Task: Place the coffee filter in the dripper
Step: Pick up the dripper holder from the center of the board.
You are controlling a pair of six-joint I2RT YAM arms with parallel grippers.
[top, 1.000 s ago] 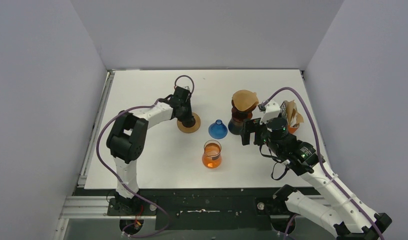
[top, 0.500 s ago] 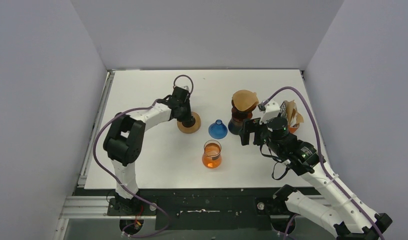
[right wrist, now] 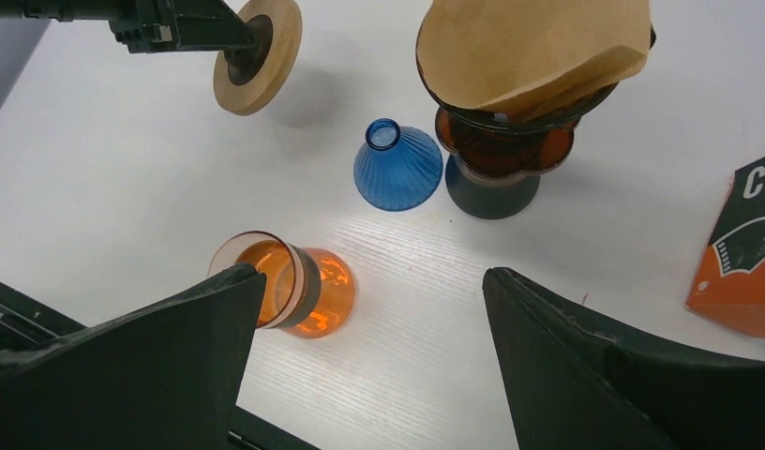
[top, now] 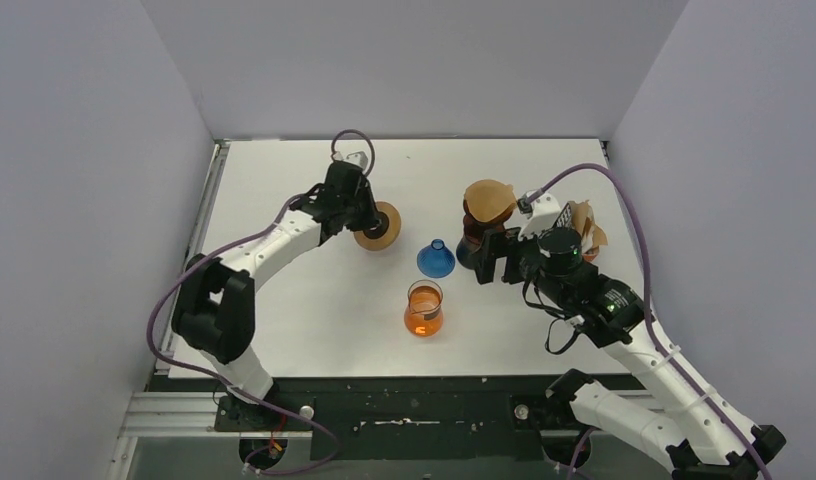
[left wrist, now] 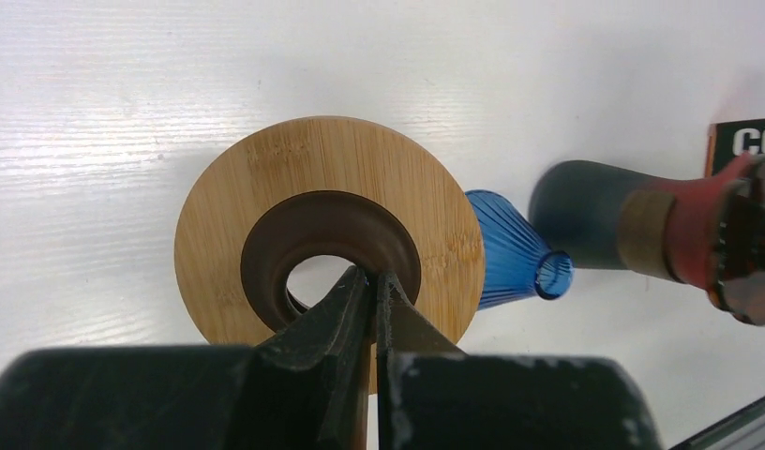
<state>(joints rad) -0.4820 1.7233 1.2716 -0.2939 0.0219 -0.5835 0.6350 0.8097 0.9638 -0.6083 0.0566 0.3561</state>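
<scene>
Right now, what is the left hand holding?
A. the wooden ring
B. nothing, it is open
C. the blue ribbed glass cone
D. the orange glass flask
A: the left hand is pinched shut on the dark inner collar of the wooden ring, which the right wrist view shows tilted up on edge.

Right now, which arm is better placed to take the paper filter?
Right. The right gripper is open and empty, close to the paper filter and facing it. The left gripper is shut on the wooden ring, farther away.
</scene>
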